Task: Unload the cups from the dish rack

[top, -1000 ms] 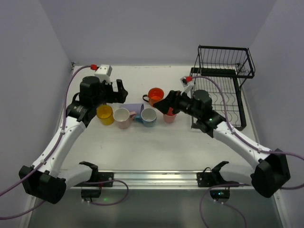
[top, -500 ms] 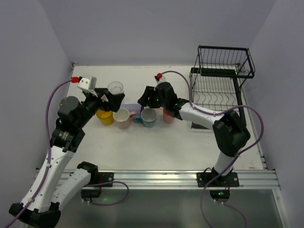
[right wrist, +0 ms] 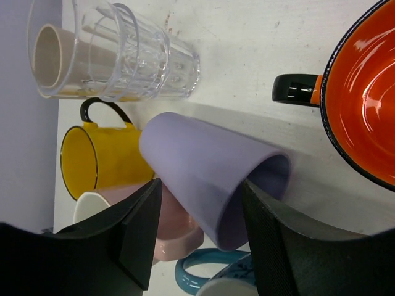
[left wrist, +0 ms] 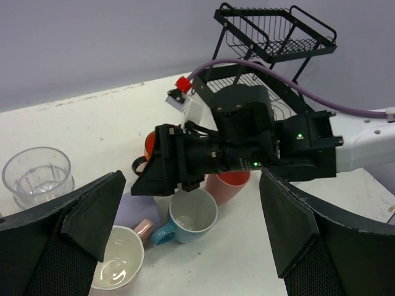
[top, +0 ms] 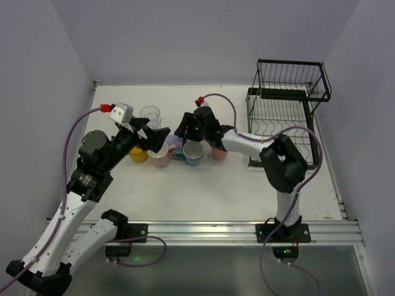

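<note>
My right gripper [right wrist: 200, 188] is closing on the lavender cup [right wrist: 203, 169], which lies on its side on the table with a finger to each side. From above, the right gripper [top: 183, 128] reaches left over that lavender cup [top: 174, 141]. Around it stand a yellow mug [top: 136, 155], a pink mug [top: 162, 157], a blue mug [top: 192, 152], a salmon cup [top: 220, 152] and a clear glass [top: 150, 114]. An orange mug [right wrist: 364, 105] sits just beyond. My left gripper [top: 153, 139] hovers open above the pink and blue mugs [left wrist: 192, 213]. The black dish rack [top: 287, 105] stands at the right.
A beige cup [right wrist: 52, 55] shows through the clear glass [right wrist: 117, 55]. The right arm's forearm lies across the table between the cups and the rack. A purple cable loops over the rack's lower tray [top: 281, 126]. Walls close the table at the back and sides.
The right gripper has swung left to the lavender cup and partly closed around it. The left gripper has moved up over the cups, still open.
</note>
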